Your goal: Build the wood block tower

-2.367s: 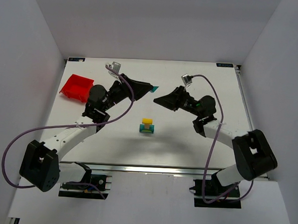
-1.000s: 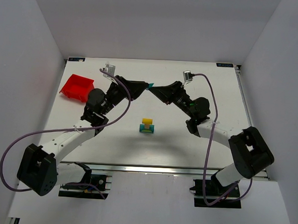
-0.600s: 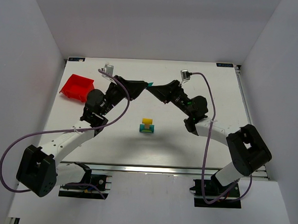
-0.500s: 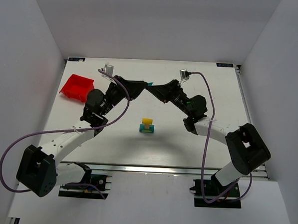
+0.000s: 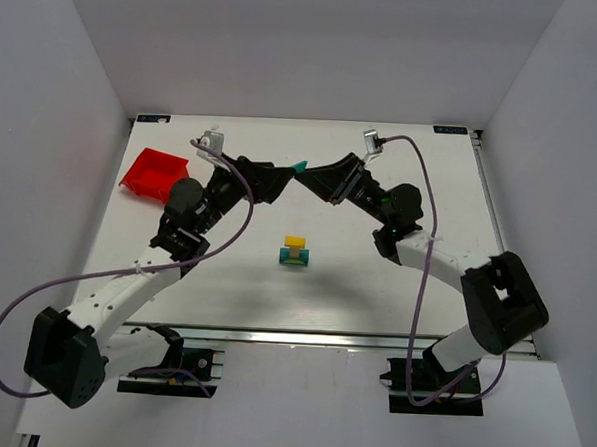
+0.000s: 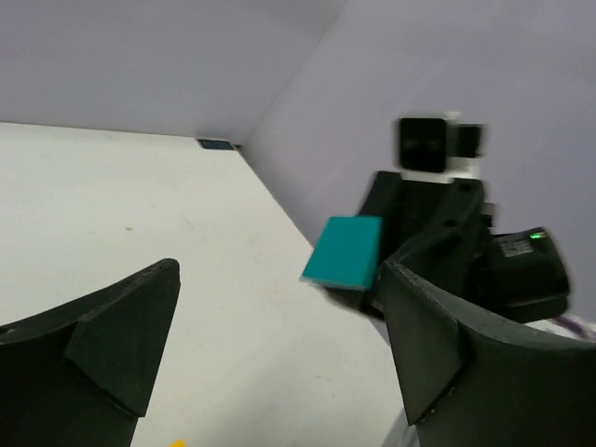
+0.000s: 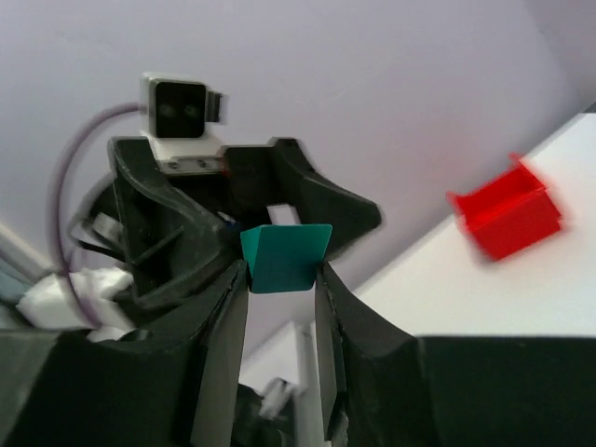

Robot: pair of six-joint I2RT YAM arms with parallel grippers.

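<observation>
The wood block tower (image 5: 295, 251) stands mid-table: a teal base, a tan piece and a yellow block on top. High above the table's far half, my right gripper (image 5: 304, 174) is shut on a teal block (image 5: 300, 167). In the right wrist view that teal block (image 7: 284, 256) sits pinched between the fingertips of the right gripper (image 7: 282, 270). My left gripper (image 5: 279, 178) faces it, open. In the left wrist view the left gripper (image 6: 279, 279) stands wide, and the teal block (image 6: 345, 251) hangs clear beyond its jaws.
A red bin (image 5: 153, 173) rests at the table's far left and shows again as the red bin (image 7: 507, 209) in the right wrist view. Both arms arch toward each other over the far half of the white table (image 5: 426, 280).
The left gripper has opened and let go of the teal block, drawing back slightly. The right gripper has closed on the block and now carries it alone.
</observation>
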